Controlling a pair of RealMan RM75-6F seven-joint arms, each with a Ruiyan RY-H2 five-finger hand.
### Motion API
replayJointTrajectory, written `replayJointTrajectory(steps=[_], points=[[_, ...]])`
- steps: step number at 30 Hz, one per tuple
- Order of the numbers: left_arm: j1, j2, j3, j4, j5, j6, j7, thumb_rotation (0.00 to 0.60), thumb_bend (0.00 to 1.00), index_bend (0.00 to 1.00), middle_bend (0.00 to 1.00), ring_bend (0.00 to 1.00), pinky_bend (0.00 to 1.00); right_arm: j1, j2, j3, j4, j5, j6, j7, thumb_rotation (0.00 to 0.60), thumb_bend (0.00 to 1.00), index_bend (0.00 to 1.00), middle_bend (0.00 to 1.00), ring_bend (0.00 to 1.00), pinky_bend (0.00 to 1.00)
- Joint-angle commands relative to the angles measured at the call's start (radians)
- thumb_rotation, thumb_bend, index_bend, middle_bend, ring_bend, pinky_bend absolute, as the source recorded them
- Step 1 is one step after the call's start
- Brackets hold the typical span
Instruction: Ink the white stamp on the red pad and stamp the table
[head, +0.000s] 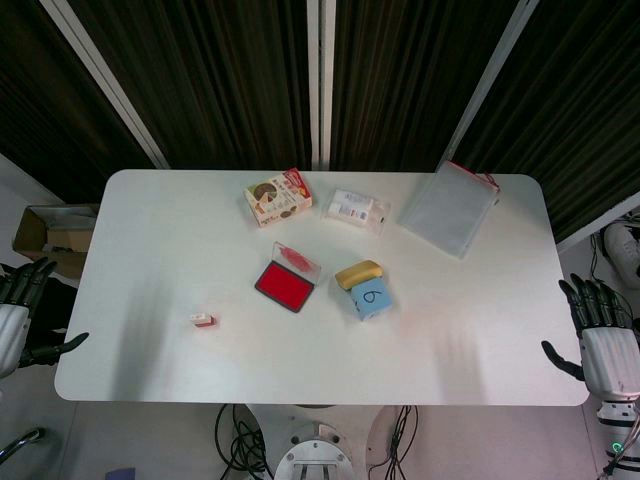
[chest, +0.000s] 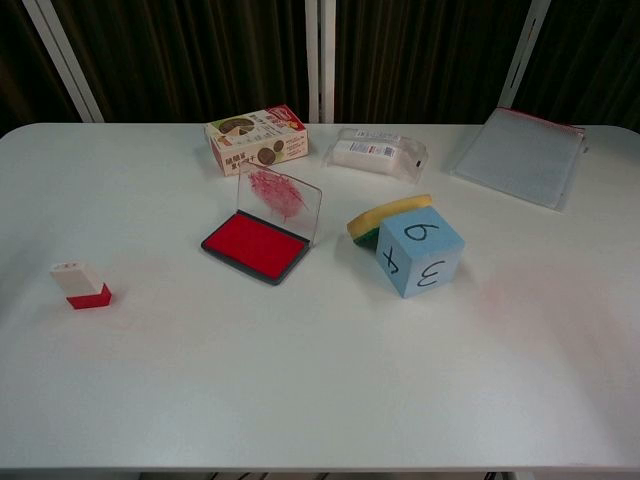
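Observation:
The small white stamp (head: 203, 320) with a red base lies on the white table (head: 450, 330), left of centre; it also shows in the chest view as the stamp (chest: 80, 285) at the left. The red ink pad (head: 286, 284) sits open near the middle, its clear lid raised behind it; in the chest view the pad (chest: 256, 245) lies to the stamp's right. My left hand (head: 18, 312) hangs off the table's left edge, fingers spread, holding nothing. My right hand (head: 600, 335) hovers off the right edge, fingers apart and empty. Neither hand appears in the chest view.
A blue numbered cube (head: 370, 297) and a yellow sponge (head: 358, 272) sit right of the pad. At the back stand a cookie box (head: 278, 196), a clear plastic packet (head: 355, 211) and a grey zip pouch (head: 450, 208). A cardboard box (head: 52, 237) lies beyond the table's left edge.

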Motion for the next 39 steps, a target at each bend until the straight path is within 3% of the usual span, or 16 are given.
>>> replayJointTrajectory(steps=[1,16,19,26,32,35,39], points=[[0.0,-0.004,-0.001,0.005,0.002,0.003,-0.003,0.305,0.01,0.01,0.06,0.08,0.18,0.004,-0.002,0.001,0.001,-0.001,-0.006,-0.004,0.6,0.12,0.0,0.0,0.0,0.0],[-0.027,-0.001,0.034,-0.055,0.076,-0.034,0.002,0.314,0.0,0.01,0.06,0.08,0.18,-0.002,-0.005,0.009,0.02,0.011,-0.001,0.022,0.6,0.13,0.0,0.0,0.0,0.0],[-0.046,-0.015,0.045,-0.065,0.102,-0.062,0.019,0.343,0.0,0.01,0.06,0.08,0.18,0.001,-0.001,0.011,0.02,0.013,-0.006,0.018,0.6,0.13,0.0,0.0,0.0,0.0],[-0.114,-0.117,0.047,-0.075,0.118,-0.172,0.116,0.403,0.0,0.02,0.06,0.08,0.19,0.001,0.02,0.018,0.008,0.006,0.006,0.03,0.6,0.13,0.0,0.0,0.0,0.0],[-0.14,-0.22,0.03,-0.045,0.049,-0.244,0.253,0.46,0.0,0.02,0.06,0.08,0.21,-0.012,0.03,0.015,0.008,0.009,0.02,0.04,0.6,0.13,0.0,0.0,0.0,0.0],[-0.154,-0.259,0.023,-0.029,0.009,-0.28,0.266,0.466,0.0,0.02,0.07,0.16,0.35,-0.017,0.032,0.014,0.016,0.016,0.02,0.043,0.6,0.13,0.0,0.0,0.0,0.0],[-0.169,-0.31,0.016,0.007,-0.026,-0.31,0.269,0.469,0.01,0.06,0.19,0.36,0.66,-0.018,0.031,0.014,0.022,0.021,0.015,0.047,0.6,0.13,0.0,0.0,0.0,0.0]])
